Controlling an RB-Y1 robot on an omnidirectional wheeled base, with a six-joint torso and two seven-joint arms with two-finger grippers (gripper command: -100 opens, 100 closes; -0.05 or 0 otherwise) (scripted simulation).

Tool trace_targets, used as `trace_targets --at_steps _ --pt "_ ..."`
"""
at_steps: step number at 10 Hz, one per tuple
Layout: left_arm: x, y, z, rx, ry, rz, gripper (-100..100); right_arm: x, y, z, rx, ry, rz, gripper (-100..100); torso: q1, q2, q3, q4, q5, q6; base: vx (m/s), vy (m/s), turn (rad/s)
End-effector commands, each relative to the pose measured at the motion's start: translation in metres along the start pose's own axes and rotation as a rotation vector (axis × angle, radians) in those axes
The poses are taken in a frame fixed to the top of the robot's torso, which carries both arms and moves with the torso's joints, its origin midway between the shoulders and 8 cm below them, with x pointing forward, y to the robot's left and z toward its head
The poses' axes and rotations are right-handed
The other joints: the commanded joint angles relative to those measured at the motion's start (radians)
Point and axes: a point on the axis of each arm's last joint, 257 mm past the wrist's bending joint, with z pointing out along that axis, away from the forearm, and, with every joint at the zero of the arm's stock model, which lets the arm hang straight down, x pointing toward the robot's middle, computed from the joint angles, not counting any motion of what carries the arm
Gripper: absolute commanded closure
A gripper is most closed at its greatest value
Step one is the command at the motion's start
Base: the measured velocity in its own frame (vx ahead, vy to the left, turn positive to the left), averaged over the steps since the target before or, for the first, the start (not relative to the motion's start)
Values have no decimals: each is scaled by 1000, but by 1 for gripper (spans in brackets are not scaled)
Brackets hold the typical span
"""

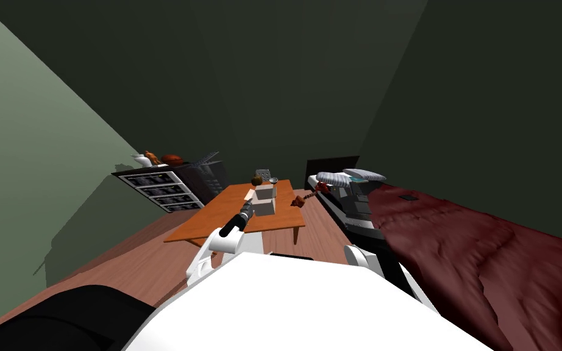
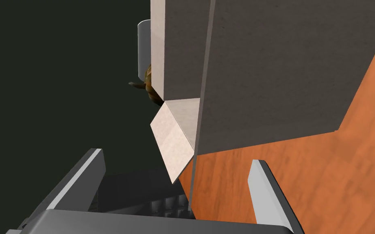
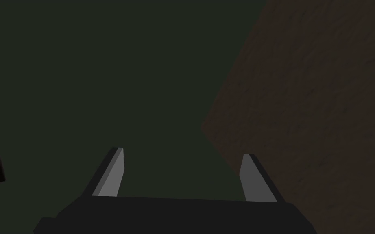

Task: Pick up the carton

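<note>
Left end effector [image 2: 176, 157] spread wide, carton [image 2: 272, 69] flap between its fingers.

One carton [image 1: 265, 201], one table [image 1: 213, 222]

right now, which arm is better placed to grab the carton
Left. The left hand is open with the carton close ahead on the orange table. The right hand, also open, sits back at my side, short of the table.
</note>
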Motion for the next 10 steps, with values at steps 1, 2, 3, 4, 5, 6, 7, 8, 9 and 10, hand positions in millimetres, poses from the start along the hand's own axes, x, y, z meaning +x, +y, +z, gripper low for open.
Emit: trace_targets --at_steps 1,2,3,4,5,6,7,8,9,10 --pt "-4 6 -1 -31 -14 -1 -100 0 0 0 0 0 0 0 0 0 0 0 0 0 18 20 -78" --pt "-5 9 -1 -51 -24 -3 -100 0 0 0 0 0 0 0 0 0 0 0 0 0 24 25 -117" --pt "-7 12 -2 -68 -32 -4 -100 0 0 0 0 0 0 0 0 0 0 0 0 0 26 27 -115" --pt "-8 15 -3 -84 -39 -6 -100 0 0 0 0 0 0 0 0 -1 0 0 0 0 6 2 -72" --pt "-9 17 -3 -96 -45 -8 -100 0 0 0 0 0 0 0 -1 0 0 0 0 0 11 4 -74" --pt "-10 19 -4 -106 -49 -9 -100 0 0 0 0 0 0 0 -1 0 0 0 0 0 10 3 -77" --pt "-11 19 -4 -113 -53 -10 -100 0 0 0 0 0 0 0 -1 0 0 0 0 0 13 2 -45" --pt "-10 19 -4 -106 -50 -9 -100 0 0 0 0 0 0 0 -2 0 0 0 0 0 6 0 -4" --pt "-10 19 -4 -109 -51 -10 0 0 0 0 0 0 0 0 -2 1 0 0 0 0 0 0 0" --pt "-11 22 2 -108 -52 -10 -100 0 0 0 0 0 0 0 -2 1 0 0 0 0 30 0 -9"
